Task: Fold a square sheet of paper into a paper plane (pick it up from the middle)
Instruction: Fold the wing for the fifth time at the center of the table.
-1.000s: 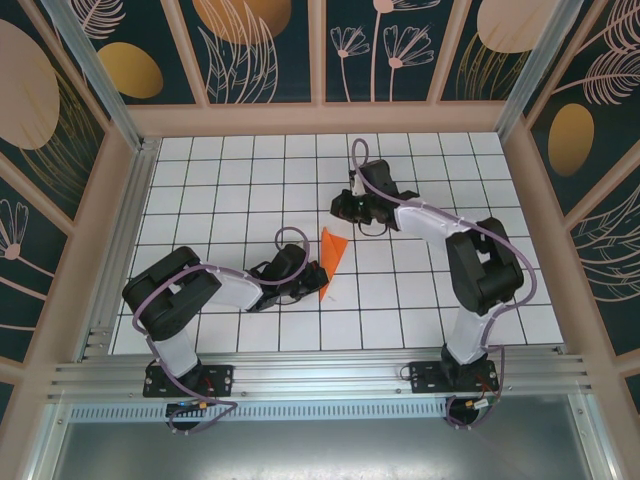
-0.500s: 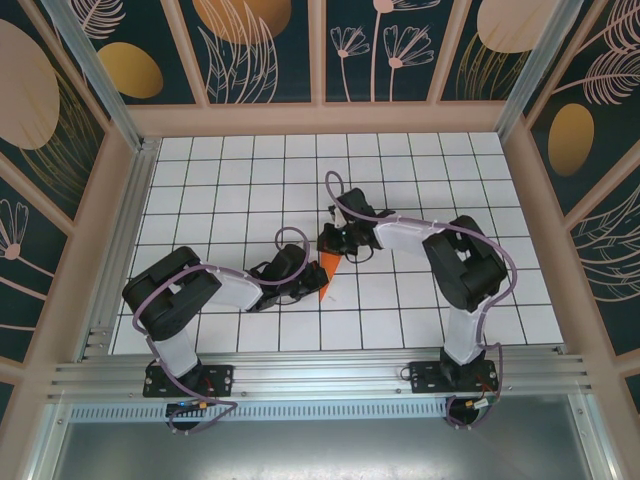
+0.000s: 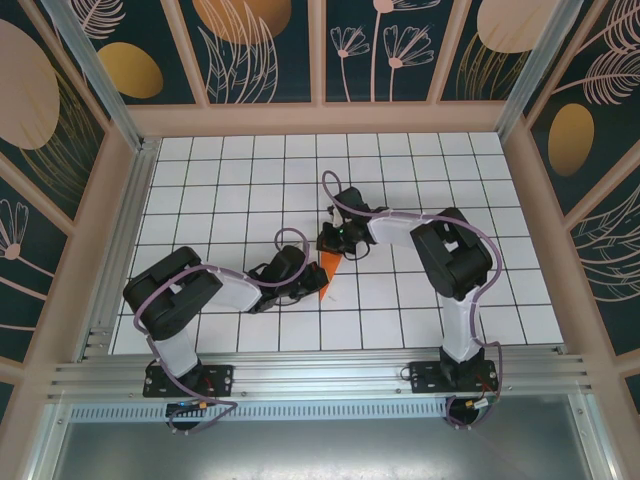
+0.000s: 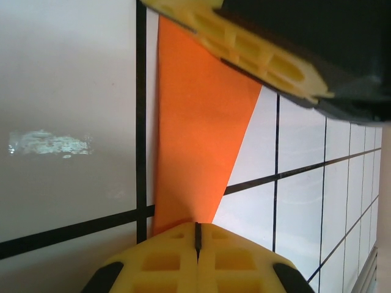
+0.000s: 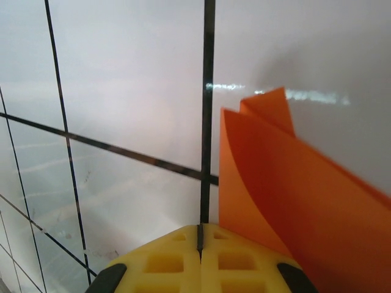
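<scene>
Near the middle of the white, black-gridded worktop (image 3: 220,180) lies the thin bright orange sheet of paper (image 3: 328,270), already creased into a narrow layered wedge. The left claw (image 4: 197,235) has its yellow jaws together, with the tips set on the wedge's narrow end. The right claw (image 5: 200,235) is likewise closed at the wider end, just beside orange layers that stand up off the surface (whether either claw truly pinches paper, I cannot tell). My worry is that those raised layers spring open if one press lifts. A sideways drag by either claw could skew the crease or tear the thin sheet, and the two claws, working so close, might knock together.
</scene>
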`<act>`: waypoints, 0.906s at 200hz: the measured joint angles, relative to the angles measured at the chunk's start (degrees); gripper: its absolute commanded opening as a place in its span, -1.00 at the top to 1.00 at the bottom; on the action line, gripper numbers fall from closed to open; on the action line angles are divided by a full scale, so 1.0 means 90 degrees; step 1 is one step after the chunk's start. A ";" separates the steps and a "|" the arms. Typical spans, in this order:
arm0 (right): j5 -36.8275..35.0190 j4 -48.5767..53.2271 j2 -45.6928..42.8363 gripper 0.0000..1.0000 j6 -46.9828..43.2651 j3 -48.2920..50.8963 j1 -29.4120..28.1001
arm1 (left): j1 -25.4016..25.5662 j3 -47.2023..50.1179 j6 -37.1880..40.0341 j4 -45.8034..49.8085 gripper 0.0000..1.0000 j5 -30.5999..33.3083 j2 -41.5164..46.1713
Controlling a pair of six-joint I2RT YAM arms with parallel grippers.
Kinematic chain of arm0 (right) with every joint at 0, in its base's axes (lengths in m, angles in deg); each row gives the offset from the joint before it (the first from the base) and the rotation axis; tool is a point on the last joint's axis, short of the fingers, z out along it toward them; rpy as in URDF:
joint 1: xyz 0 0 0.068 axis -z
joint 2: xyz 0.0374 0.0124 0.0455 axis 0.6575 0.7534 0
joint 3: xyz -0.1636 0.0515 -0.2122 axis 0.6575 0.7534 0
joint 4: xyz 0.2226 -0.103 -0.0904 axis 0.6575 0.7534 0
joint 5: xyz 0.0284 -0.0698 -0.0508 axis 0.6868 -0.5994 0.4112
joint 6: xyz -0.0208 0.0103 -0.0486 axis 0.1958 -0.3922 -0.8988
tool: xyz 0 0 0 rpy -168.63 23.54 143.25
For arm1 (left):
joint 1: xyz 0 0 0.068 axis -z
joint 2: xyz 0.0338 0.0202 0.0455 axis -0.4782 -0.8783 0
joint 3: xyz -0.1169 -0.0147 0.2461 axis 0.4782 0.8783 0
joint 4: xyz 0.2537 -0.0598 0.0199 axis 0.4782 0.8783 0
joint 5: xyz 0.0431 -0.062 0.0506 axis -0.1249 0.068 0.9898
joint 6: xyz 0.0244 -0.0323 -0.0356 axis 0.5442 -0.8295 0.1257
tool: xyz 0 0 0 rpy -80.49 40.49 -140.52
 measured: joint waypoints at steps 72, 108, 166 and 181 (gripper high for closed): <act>0.0542 0.0187 0.0291 0.95 -0.0002 -0.0328 0.0272 | 0.0000 0.0163 0.0000 -0.0357 1.00 -0.0007 -0.0036; 0.0860 0.0345 0.0481 0.95 -0.0053 -0.0559 0.0418 | 0.0000 0.0189 0.0000 -0.0381 1.00 -0.0007 -0.0039; 0.1054 0.0627 0.0748 0.93 -0.0219 -0.1001 0.0576 | 0.0000 0.0197 0.0000 -0.0425 1.00 -0.0007 -0.0049; 0.0896 0.0610 0.0809 0.93 -0.0243 -0.1146 0.0639 | 0.0000 0.0194 0.0002 -0.0425 1.00 -0.0007 -0.0049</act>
